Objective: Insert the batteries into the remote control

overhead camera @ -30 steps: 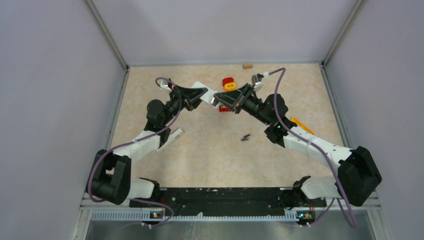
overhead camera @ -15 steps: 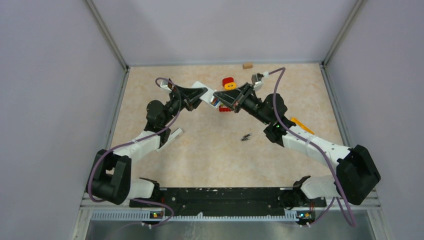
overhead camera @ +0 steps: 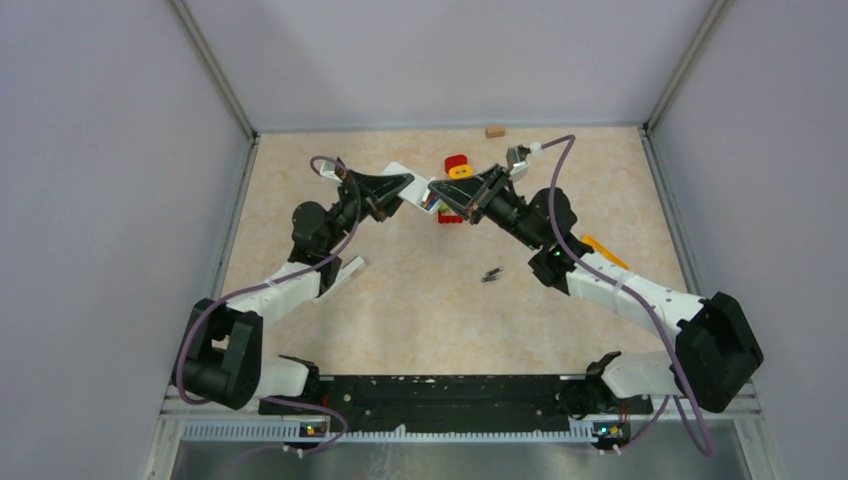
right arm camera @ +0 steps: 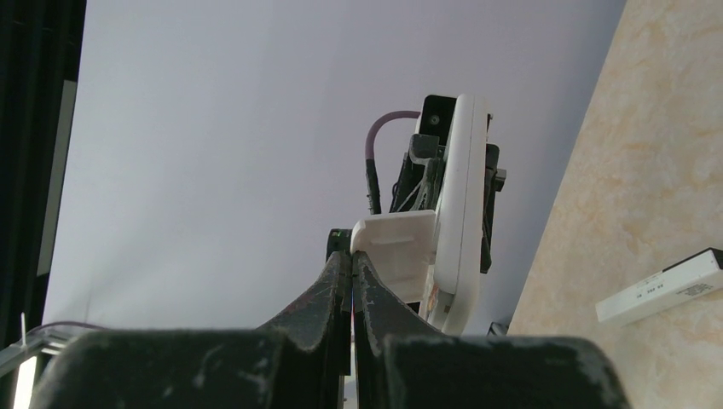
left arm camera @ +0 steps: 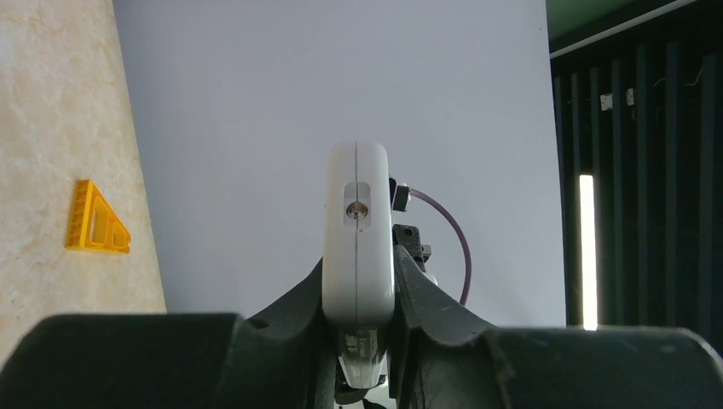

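The beige marbled tabletop (overhead camera: 420, 320) carries a small tan wooden block (overhead camera: 494, 131) by its far edge, tiny dark cylindrical batteries (overhead camera: 491, 274) mid-surface, and an orange plastic triangle (left arm camera: 96, 228) toward the right edge.

From above the light is even and diffuse. The table (overhead camera: 400, 300) is bright and sharp, with faint, soft shadows under the arms (overhead camera: 290, 285) and no glare. In the left wrist view the remote (left arm camera: 356, 247) at centre is crisp. The left fingers (left arm camera: 286, 311) along the bottom are dark and blurred, and a light strip (left arm camera: 586, 251) at right is blown out against black. In the right wrist view the right fingers (right arm camera: 324, 298) are dark and soft, and the left edge is black.
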Controlling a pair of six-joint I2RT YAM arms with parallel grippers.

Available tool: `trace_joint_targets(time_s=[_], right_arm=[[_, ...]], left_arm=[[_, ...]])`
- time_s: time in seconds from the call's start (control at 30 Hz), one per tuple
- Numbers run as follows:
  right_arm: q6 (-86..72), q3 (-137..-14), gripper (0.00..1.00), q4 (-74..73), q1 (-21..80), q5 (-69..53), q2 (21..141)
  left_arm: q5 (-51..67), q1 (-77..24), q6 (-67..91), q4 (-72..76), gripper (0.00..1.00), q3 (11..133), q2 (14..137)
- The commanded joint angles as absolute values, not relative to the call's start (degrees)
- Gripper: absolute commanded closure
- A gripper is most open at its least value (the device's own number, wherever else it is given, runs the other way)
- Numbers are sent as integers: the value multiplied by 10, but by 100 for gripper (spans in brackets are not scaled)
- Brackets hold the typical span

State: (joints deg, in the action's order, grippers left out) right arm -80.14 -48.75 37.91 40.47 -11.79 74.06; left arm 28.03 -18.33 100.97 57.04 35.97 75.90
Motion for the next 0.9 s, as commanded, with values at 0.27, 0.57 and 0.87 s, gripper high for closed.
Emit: trace_joint_targets(time_s=[0.27,0.57,0.87], right_arm=[[-782,-489,100,361,410,-108,725],[-784,-478,97,294,410,-104,698],[-811,-473,88,261,411,-107,689]], left_arm=[[290,-185,1037,657,100,366,754],[284,-185,1028,649,100,372,756],[281,-185,1009,628,100,377,755]])
